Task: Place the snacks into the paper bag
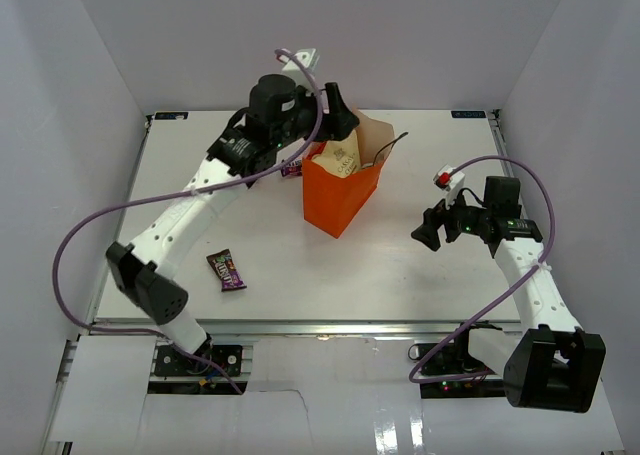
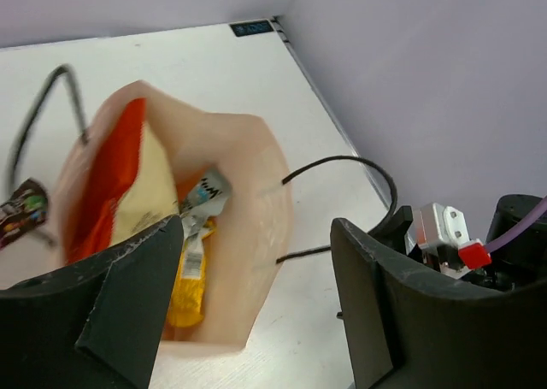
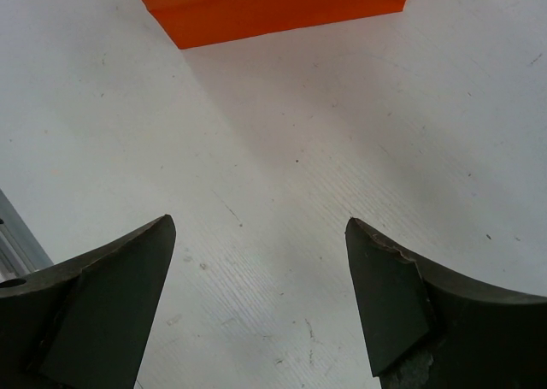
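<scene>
1. Left gripper (image 2: 256, 299) hovers above the paper bag's (image 1: 338, 200) mouth, jaws spread wide, nothing between them.
2. Right gripper (image 3: 261, 299) stands wide too, empty, at 3 o'clock of the bag.
3. Inside the bag lie a red-and-cream chip bag (image 2: 115, 179), a yellow packet (image 2: 188, 278) and a clear-blue wrapper (image 2: 205, 194).
4. Purple-brown packets remain on the table (image 1: 330, 275), one at 8 o'clock of the bag.

Overhead view plus two close wrist views, all sharing the paper bag (image 1: 340, 190).

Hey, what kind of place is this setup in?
Probably a robot test booth, not a home or shop: plain pale walls box in a bare white table, with two arms bolted to a metal rail.
</scene>
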### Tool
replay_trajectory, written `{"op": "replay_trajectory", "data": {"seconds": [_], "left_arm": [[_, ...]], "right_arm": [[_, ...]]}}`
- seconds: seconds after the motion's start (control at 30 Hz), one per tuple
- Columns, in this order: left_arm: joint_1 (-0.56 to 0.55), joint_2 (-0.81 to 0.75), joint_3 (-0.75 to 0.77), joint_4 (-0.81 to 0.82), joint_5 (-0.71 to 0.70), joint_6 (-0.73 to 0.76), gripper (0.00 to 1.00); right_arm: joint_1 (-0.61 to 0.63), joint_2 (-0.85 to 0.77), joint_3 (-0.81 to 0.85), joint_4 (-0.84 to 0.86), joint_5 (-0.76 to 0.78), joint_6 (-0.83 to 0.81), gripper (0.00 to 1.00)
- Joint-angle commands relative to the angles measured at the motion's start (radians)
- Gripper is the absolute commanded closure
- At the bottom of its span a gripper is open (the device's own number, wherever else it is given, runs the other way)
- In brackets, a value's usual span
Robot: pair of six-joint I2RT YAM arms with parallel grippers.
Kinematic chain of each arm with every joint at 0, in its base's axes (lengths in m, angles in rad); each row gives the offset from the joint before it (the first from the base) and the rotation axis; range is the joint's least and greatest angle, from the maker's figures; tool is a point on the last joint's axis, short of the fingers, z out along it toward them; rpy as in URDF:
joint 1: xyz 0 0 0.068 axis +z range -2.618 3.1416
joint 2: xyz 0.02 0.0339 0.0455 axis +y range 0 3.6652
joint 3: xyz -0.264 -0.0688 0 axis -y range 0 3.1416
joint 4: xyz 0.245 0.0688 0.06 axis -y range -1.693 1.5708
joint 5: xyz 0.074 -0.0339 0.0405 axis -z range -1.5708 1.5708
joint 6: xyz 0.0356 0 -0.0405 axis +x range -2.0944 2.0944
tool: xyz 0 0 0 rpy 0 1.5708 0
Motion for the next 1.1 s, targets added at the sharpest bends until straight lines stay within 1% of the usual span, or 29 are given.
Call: {"op": "replay_trajectory", "data": {"seconds": [0.0, 0.03, 0.07, 0.1, 0.13, 0.17, 0.2, 0.23, 0.27, 0.33, 0.37, 0.43, 0.47, 0.57, 0.7, 0.87, 0.97, 1.03, 1.07], "left_arm": [[0.009, -0.260, -0.147, -0.049, -0.194, -0.040, 0.21], [0.017, -0.313, -0.292, -0.053, -0.228, -0.072, 0.21], [0.049, -0.365, -0.366, -0.062, -0.274, -0.108, 0.22], [0.069, -0.460, -0.437, -0.105, -0.290, -0.188, 0.23], [0.094, -0.502, -0.565, -0.136, -0.299, -0.235, 0.23], [0.144, -0.540, -0.625, -0.163, -0.301, -0.276, 0.23], [0.167, -0.575, -0.681, -0.217, -0.302, -0.347, 0.23], [0.190, -0.632, -0.731, -0.245, -0.302, -0.382, 0.23], [0.241, -0.654, -0.829, -0.268, -0.301, -0.416, 0.23], [0.293, -0.683, -0.919, -0.312, -0.276, -0.476, 0.23], [0.352, -0.680, -0.984, -0.326, -0.266, -0.493, 0.23], [0.408, -0.637, -1.039, -0.358, -0.235, -0.516, 0.23], [0.458, -0.616, -1.057, -0.371, -0.229, -0.519, 0.23], [0.494, -0.538, -1.100, -0.391, -0.241, -0.499, 0.24], [0.499, -0.511, -1.125, -0.353, -0.239, -0.455, 0.24], [0.502, -0.449, -1.164, -0.320, -0.195, -0.409, 0.24], [0.503, -0.392, -1.186, -0.320, -0.181, -0.402, 0.28], [0.503, -0.372, -1.191, -0.311, -0.190, -0.404, 0.33], [0.503, -0.366, -1.188, -0.311, -0.190, -0.403, 0.33]], "right_arm": [[-0.004, -0.006, -0.021, -0.026, -0.062, -0.035, 0.14], [-0.004, -0.005, -0.027, -0.024, -0.063, -0.029, 0.14], [-0.004, -0.003, -0.028, -0.026, -0.066, -0.027, 0.14], [-0.004, -0.003, -0.031, -0.023, -0.070, -0.026, 0.14], [-0.004, 0.000, -0.034, -0.024, -0.071, -0.024, 0.14], [-0.004, 0.003, -0.036, -0.024, -0.074, -0.026, 0.14], [-0.004, 0.004, -0.036, -0.024, -0.074, -0.026, 0.14], [-0.004, 0.009, -0.036, -0.023, -0.074, -0.026, 0.14], [-0.006, 0.012, -0.036, -0.023, -0.074, -0.027, 0.14], [-0.006, 0.021, -0.036, -0.023, -0.076, -0.029, 0.14], [-0.006, 0.024, -0.034, -0.023, -0.074, -0.033, 0.14], [-0.006, 0.030, -0.031, -0.023, -0.073, -0.036, 0.14], [-0.006, 0.032, -0.031, -0.023, -0.070, -0.038, 0.14], [-0.006, 0.033, -0.036, -0.024, -0.063, -0.044, 0.14], [-0.006, 0.030, -0.045, -0.023, -0.056, -0.043, 0.14], [-0.007, 0.027, -0.051, -0.023, -0.053, -0.036, 0.14], [-0.010, 0.026, -0.048, -0.024, -0.047, -0.036, 0.14], [-0.010, 0.027, -0.047, -0.026, -0.048, -0.038, 0.14], [-0.012, 0.029, -0.047, -0.026, -0.048, -0.036, 0.14]]}}
